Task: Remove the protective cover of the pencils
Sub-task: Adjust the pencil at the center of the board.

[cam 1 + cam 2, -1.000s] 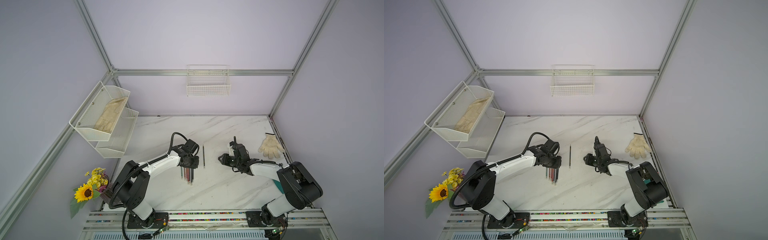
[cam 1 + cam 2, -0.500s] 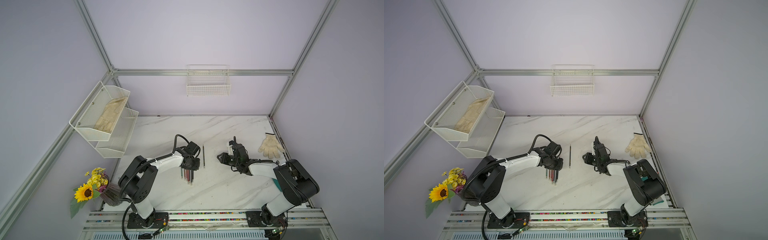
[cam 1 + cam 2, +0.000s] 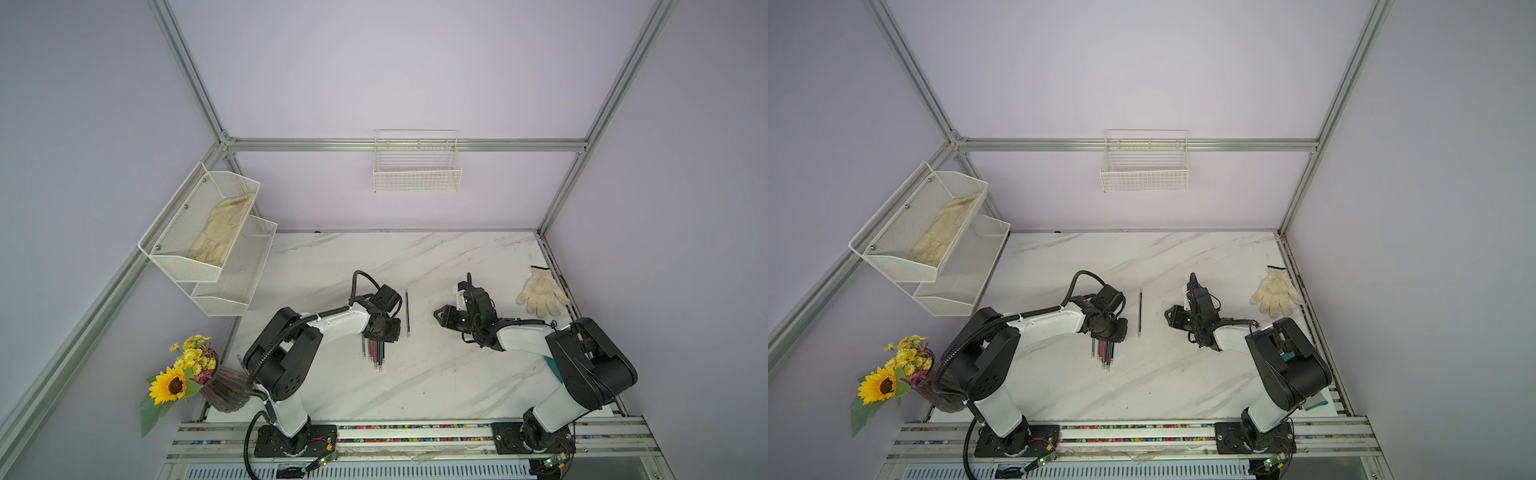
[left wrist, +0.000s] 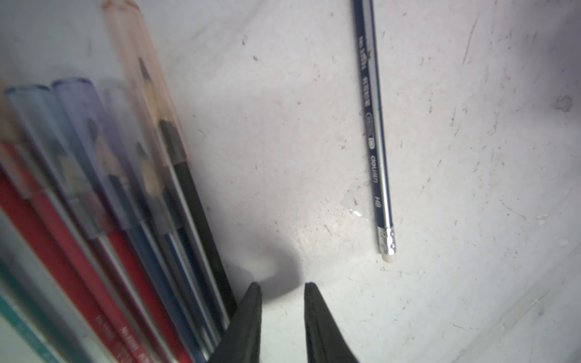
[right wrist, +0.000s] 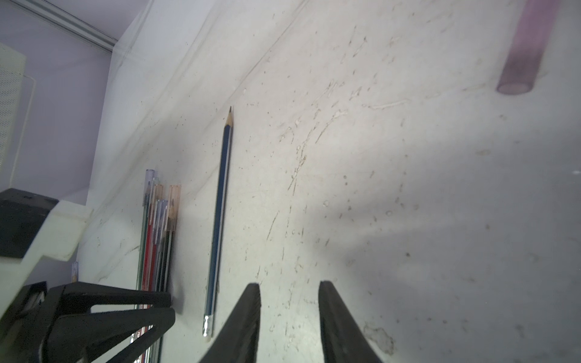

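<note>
A bundle of pencils (image 3: 376, 353) (image 3: 1104, 355) lies on the marble table, red, blue, black and teal shafts side by side. Translucent protective covers (image 4: 147, 78) in peach, blue and purple sit over their tips. My left gripper (image 4: 282, 286) (image 3: 390, 332) hovers low at the bundle's right edge, open a little, with only bare table between its fingers. One bare blue pencil (image 3: 407, 313) (image 5: 220, 213) lies apart, between the arms. My right gripper (image 5: 289, 284) (image 3: 441, 316) is open and empty just right of that pencil. A loose purple cover (image 5: 525, 53) lies farther off on the table.
A white glove (image 3: 542, 291) lies at the table's right edge. A wire basket (image 3: 417, 166) hangs on the back wall. On the left wall hangs a two-tier mesh shelf (image 3: 208, 232) with a glove in it. A vase of flowers (image 3: 224, 386) stands at the front left corner.
The left arm's elbow swung in toward the table and its gripper slid slightly forward over the bundle, jaws narrowing a touch. The right gripper has barely moved.
</note>
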